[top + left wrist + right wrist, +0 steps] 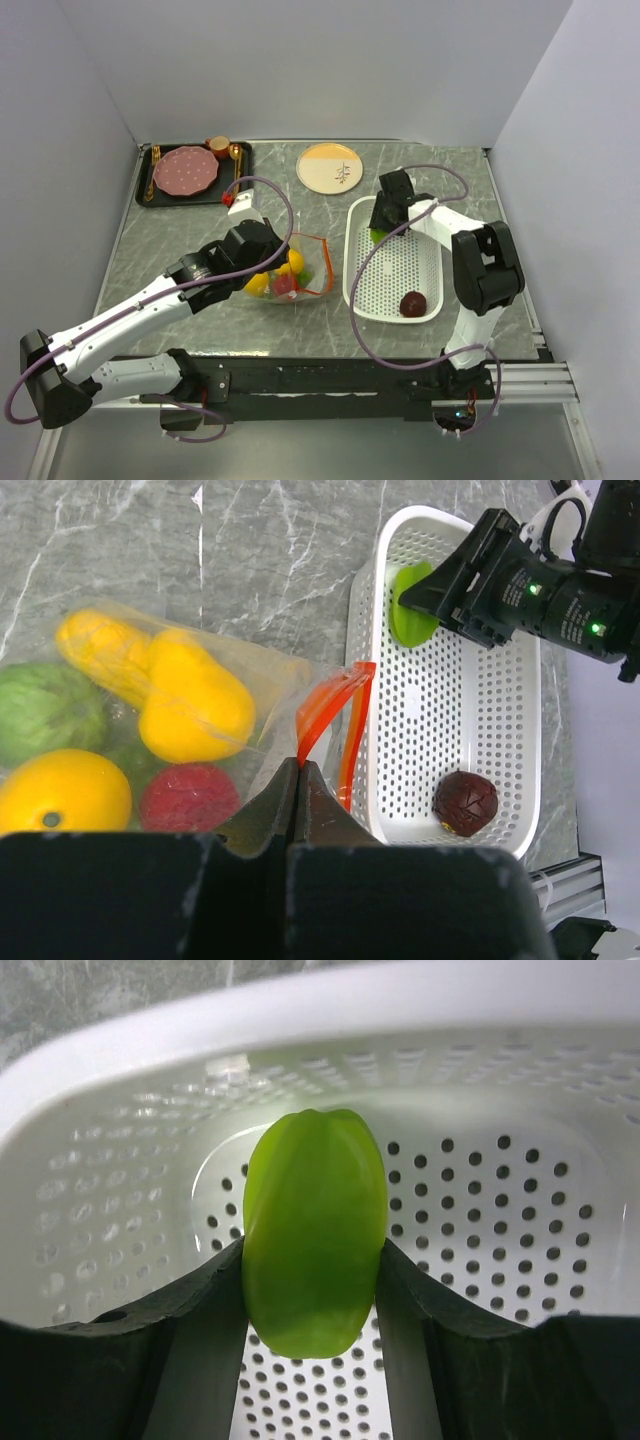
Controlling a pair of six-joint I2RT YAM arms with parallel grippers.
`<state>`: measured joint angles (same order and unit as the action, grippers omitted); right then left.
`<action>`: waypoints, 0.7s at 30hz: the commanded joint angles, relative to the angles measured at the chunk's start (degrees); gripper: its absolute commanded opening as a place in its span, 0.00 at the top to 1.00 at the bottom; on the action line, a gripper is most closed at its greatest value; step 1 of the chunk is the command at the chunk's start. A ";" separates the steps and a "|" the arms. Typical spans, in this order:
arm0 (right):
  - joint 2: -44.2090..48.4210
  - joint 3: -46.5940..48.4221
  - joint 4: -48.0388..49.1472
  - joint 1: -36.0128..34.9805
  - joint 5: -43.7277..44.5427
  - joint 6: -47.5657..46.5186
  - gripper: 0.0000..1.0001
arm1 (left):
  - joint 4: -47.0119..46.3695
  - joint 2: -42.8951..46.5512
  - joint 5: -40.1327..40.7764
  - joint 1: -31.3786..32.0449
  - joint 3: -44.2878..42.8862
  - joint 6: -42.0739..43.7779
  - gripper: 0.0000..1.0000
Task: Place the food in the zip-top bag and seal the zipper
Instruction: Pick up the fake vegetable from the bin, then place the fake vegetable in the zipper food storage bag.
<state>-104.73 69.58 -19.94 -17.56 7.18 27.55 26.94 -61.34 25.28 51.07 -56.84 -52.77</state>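
The clear zip-top bag [290,272] lies mid-table and holds yellow pieces [190,695], a red ball [188,796] and a green piece [45,708]. My left gripper [298,768] is shut on the bag's orange-red zipper strip [322,708], holding the mouth up. My right gripper [312,1260] is shut on a smooth green food piece [313,1230] at the far end of the white perforated basket [395,290]; it also shows in the left wrist view [405,608]. A dark maroon ball [414,304] lies at the basket's near end. The slider is not visible.
A black tray [150,193] with a pink scalloped plate [184,170], a cup and cutlery sits at the far left. A round cream and orange plate [330,167] lies at the far middle. Walls enclose the table on three sides.
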 commanded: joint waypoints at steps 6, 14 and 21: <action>19.18 -8.67 1.05 0.16 -7.00 0.66 0.76 | -2.15 0.17 -0.75 -0.18 0.15 0.21 0.99; 33.17 -17.54 3.68 -1.85 -21.67 3.29 0.82 | -3.38 -1.76 -1.46 -0.18 -0.29 1.09 0.99; 40.39 -18.78 3.95 -9.84 -26.78 3.74 0.82 | -4.52 -3.26 -1.98 -0.18 -1.08 1.53 0.99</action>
<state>-67.16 49.69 -17.82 -23.14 -15.14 30.89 25.45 -64.12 24.05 51.07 -56.84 -52.58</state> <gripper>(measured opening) 0.547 0.012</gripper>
